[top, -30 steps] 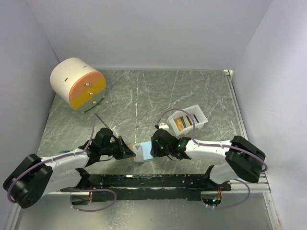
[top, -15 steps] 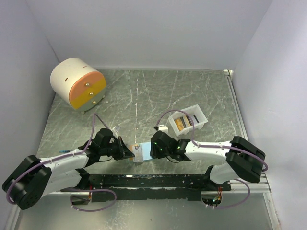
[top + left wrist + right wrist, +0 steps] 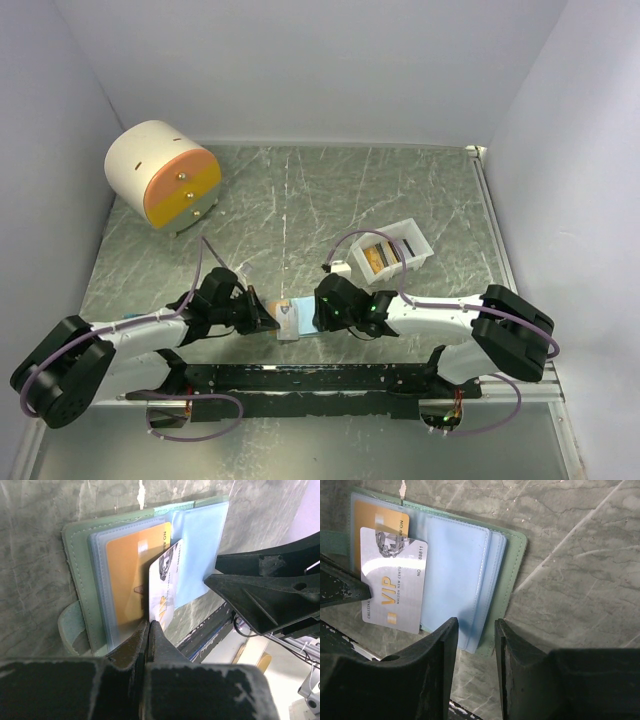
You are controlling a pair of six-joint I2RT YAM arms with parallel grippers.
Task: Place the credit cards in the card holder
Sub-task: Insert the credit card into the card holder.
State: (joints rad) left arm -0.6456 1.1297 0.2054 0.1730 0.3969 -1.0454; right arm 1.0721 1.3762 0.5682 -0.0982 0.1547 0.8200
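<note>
Since a second ago the right gripper (image 3: pixel 327 308) has shifted slightly left along the open card holder (image 3: pixel 297 320), and the left arm's elbow has drawn in a little; the left gripper and silver card have also lowered slightly. Far left, the round cabinet (image 3: pixel 162 175) stands at the back of the table (image 3: pixel 300 200), drawers shut, contents not visible. Left gripper (image 3: pixel 148 625): jaws closed on the left edge of the silver VIP card (image 3: pixel 165 580), which is held tilted with its far edge over the holder's left leaf. The card holder (image 3: pixel 80 580) lies open and flat at the near middle of the table; an orange-gold card (image 3: pixel 127 575) sits in its clear left pocket, half covered by the silver card. Right gripper (image 3: pixel 475 625): jaws apart, gripping nothing, poised over the near edge of the pale blue right-hand pockets; contact with them cannot be confirmed. Further right, the white tray (image 3: pixel 420 240) holds gold cards (image 3: pixel 378 258); their count is unclear. Legible on the silver card: "VIP" in gold, "MAISON NEW", digits ending "8811"; the rest is too small.
</note>
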